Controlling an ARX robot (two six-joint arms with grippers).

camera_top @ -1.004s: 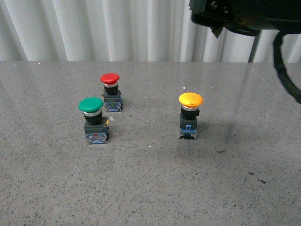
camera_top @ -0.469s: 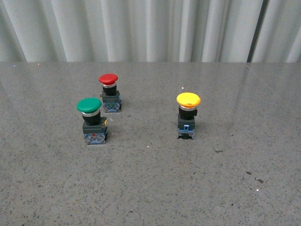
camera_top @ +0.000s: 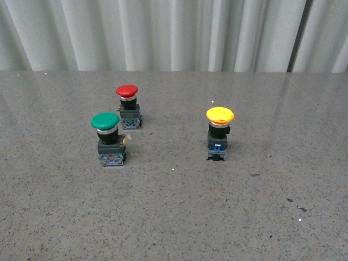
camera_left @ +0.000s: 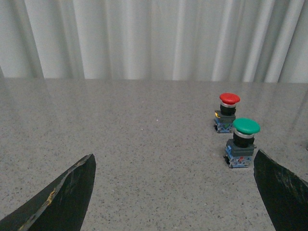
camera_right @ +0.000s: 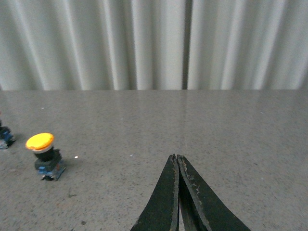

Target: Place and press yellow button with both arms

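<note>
The right arm is gone from the front view's 1 o'clock corner. Yellow button (camera_top: pixel 219 132) stands unmoved. Left hand (camera_left: pixel 175 192) gapes; right hand (camera_right: pixel 178 161) is pinched closed, empty.

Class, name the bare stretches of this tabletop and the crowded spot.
Bare: the wide strip between the green button and the yellow button, plus the whole near side of the table. Crowded: green and red button stand close together.

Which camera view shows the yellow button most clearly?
The front view: the yellow button stands upright near the middle, cap to base visible. The right wrist view shows it off to the left, far from the shut right gripper. The left wrist view lacks it.
</note>
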